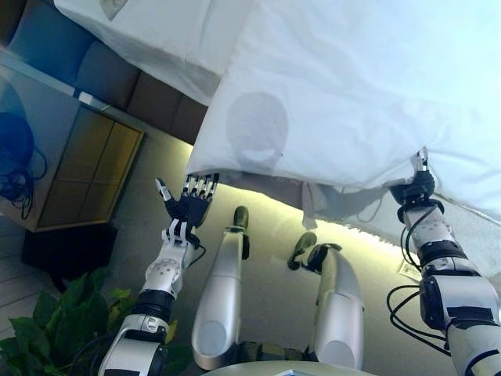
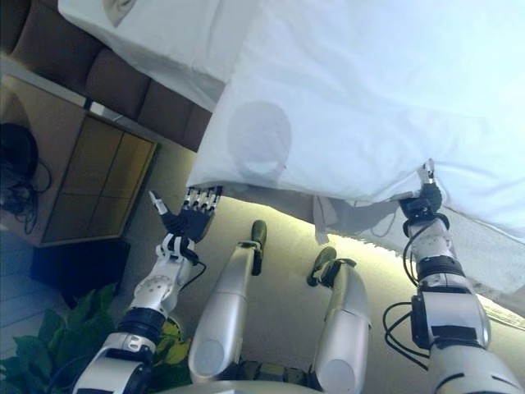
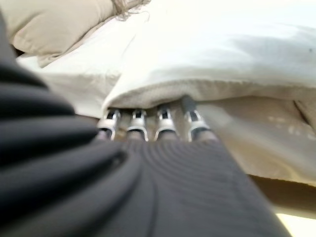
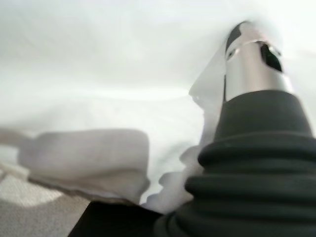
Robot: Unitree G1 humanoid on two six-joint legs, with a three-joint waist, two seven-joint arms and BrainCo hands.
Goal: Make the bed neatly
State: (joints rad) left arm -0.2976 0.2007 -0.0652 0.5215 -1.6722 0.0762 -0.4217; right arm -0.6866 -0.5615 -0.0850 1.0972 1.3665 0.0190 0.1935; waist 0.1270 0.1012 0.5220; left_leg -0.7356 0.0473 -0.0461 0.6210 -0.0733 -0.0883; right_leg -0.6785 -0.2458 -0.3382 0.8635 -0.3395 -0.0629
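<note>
A white duvet (image 1: 352,94) is spread over the bed, its near edge hanging over the side toward the robot. The left hand (image 1: 190,202) is held at the duvet's near left corner with fingers (image 3: 163,123) straight and thumb spread apart; the fingertips are tucked just under the duvet's hem, and nothing is grasped. The right hand (image 1: 415,186) is raised to the duvet's edge farther right, where a fold of cloth is seen against it; whether its fingers are closed on the cloth cannot be told. A pillow (image 3: 54,24) is seen at the head of the bed. A wooden cabinet (image 1: 86,168) and a plant (image 1: 55,321) are seen to the left.
</note>
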